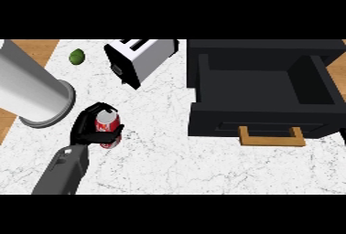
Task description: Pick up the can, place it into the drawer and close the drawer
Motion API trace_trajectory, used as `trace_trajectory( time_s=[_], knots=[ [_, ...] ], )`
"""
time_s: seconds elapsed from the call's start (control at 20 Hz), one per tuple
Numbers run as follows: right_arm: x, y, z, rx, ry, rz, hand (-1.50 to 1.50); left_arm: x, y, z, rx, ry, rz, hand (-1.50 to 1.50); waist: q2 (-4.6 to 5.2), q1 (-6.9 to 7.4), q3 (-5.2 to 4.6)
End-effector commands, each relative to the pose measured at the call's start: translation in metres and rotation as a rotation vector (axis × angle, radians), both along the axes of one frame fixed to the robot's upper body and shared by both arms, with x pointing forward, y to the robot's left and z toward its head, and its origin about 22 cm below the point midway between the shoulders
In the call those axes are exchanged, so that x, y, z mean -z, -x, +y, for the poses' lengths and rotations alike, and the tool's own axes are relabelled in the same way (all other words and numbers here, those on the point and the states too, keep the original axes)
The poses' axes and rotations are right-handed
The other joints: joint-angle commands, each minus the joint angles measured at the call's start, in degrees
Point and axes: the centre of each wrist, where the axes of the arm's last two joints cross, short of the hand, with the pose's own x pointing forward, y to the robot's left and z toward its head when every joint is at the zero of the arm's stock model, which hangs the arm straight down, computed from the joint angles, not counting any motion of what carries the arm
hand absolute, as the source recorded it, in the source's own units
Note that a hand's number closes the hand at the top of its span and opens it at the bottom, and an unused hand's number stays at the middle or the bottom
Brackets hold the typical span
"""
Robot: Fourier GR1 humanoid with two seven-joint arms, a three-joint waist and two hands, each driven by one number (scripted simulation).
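Note:
A red can (108, 128) with a silver top stands on the white marble counter (202, 164) at the left. My left hand (83, 126) is wrapped round it from the left, fingers over its top edge and thumb across its front, hiding the can's left side. The black drawer (262, 119) stands pulled open at the right, its inside dark and holding nothing I can see, with a wooden handle (272, 137) on its front. The can is well to the left of the drawer. My right hand shows nowhere.
A large pale grey cylinder (34, 89) stands upright just left of and behind my hand. A white and black toaster (140, 58) stands at the back, between can and drawer. A green lime (77, 55) sits at the back left.

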Motion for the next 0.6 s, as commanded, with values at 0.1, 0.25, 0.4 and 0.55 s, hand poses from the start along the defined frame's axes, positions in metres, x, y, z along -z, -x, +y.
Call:
trace_trajectory(
  time_s=[0.1, 0.25, 0.4, 0.55],
  knots=[
    [-0.013, 0.001, -0.003, 0.006, -0.022, -0.014, -1.5, -0.024, 0.008, 0.009, -0.154, 0.014, -0.067, 1.5, -0.12, -0.26, 0.01],
    [-0.006, 0.016, -0.003, 0.005, -0.013, 0.009, -1.5, -0.045, 0.016, -0.013, -0.138, 0.057, -0.075, 1.5, -0.18, -0.35, 0.02],
    [-0.011, 0.014, 0.002, -0.008, -0.001, -0.024, -1.5, -0.079, -0.016, -0.043, -0.11, 0.006, -0.103, 1.5, 0.11, -1.13, -0.04],
    [-0.02, 0.017, -0.012, -0.002, 0.008, -0.016, -1.5, -0.103, -0.017, -0.064, -0.07, -0.027, -0.14, 1.5, 0.1, -1.18, -0.04]
  ],
)
